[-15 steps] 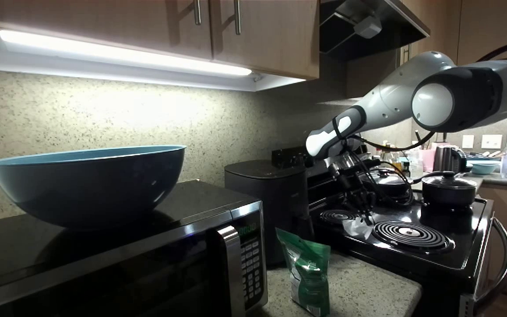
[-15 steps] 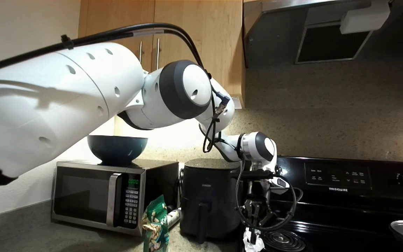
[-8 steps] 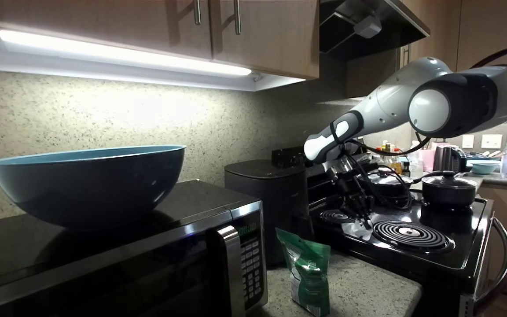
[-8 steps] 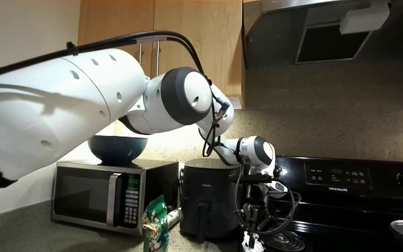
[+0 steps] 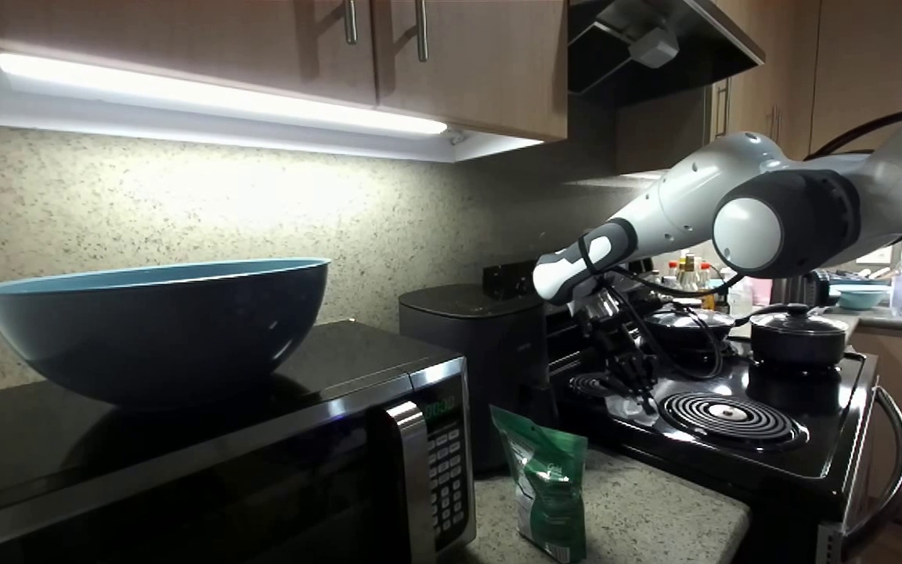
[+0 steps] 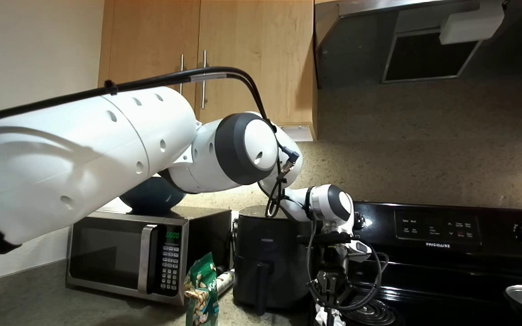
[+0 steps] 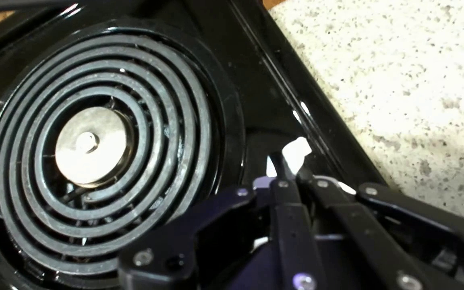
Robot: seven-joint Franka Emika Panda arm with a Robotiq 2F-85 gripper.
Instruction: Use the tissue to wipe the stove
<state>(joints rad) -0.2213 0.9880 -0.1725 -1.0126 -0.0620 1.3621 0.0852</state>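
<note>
Sinking over the last second, my arm point(image 6: 166, 131) has dropped in both exterior views, while the tissue point(image 7: 295, 155) has shifted only slightly; I take that for a short stroke or press, wiping under way rather than done. In an exterior view I reach in from the near left, my bent arm in front of the bowl point(image 6: 154, 197); right of the air fryer point(image 6: 268, 258), my gripper point(image 6: 330, 317) points down at the left part of the stove point(image 6: 447, 267). In the wrist view, left to right, come the burner point(image 7: 91, 149), then my jaws, drawn in narrow with the tissue pinched at their tips, then the counter point(image 7: 409, 100). The tissue sits between burner and counter; whether it presses on the stove, I cannot tell.
</note>
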